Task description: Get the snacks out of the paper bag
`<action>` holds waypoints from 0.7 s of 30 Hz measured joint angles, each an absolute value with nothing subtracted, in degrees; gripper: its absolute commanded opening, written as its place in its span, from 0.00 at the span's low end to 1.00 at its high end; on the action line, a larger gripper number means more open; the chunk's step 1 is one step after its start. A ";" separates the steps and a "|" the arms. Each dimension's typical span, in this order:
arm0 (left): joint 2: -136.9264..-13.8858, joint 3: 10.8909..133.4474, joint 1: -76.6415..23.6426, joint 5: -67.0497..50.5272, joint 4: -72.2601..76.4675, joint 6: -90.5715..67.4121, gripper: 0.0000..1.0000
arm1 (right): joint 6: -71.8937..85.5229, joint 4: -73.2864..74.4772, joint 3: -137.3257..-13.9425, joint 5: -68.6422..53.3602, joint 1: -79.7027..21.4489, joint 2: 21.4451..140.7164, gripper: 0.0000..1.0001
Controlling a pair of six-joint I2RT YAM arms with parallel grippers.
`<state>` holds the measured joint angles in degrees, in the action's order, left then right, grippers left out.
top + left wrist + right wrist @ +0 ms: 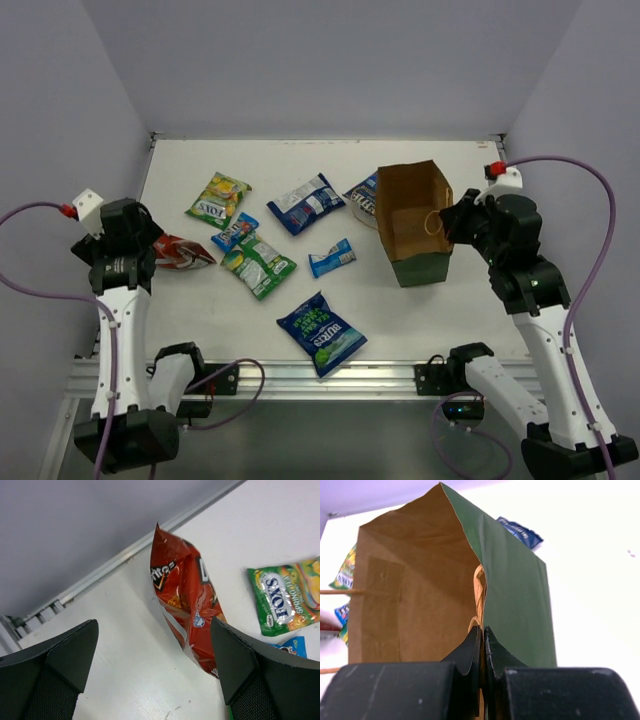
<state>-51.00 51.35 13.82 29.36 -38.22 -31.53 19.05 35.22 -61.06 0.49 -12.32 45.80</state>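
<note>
My left claw (152, 647) is wide open and holds nothing. The red chip bag (185, 605) lies flat on the tabletop (300, 165) under it, close to the left edge. If I bump it when I move, it could slide off. More snacks (320, 335) lie in the middle. On the right, the paper bag (427, 268) stands up with its mouth open. My right claw (482, 647) is pinched shut on its side wall. If I tug hard, the bag could rip or tip over.

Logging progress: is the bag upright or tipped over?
Upright: the bag stands with its mouth facing up, its brown inside showing from above. The right gripper is shut on its rim.
</note>
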 measured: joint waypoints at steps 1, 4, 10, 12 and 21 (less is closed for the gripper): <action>-49.91 53.39 12.75 30.59 -39.79 -30.50 1.00 | 19.49 35.24 -61.60 1.45 -12.23 46.15 0.00; -47.72 59.57 8.73 33.58 -41.93 -27.57 1.00 | 20.53 35.70 -63.18 4.23 -11.57 47.13 0.00; -46.57 69.71 0.91 34.15 -42.35 -20.84 1.00 | 23.22 35.20 -65.60 7.62 -6.90 49.69 0.00; -46.59 71.35 -1.39 31.90 -42.46 -19.49 1.00 | 23.90 33.63 -64.88 7.77 -4.82 49.82 0.00; -48.95 75.72 -9.06 19.66 -42.57 -16.75 1.00 | 29.41 24.69 -60.84 0.25 7.25 55.75 0.00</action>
<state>-48.95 75.72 -9.06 19.66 -42.57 -16.75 29.41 24.69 -60.84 0.25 7.25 55.75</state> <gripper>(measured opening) 0.996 0.032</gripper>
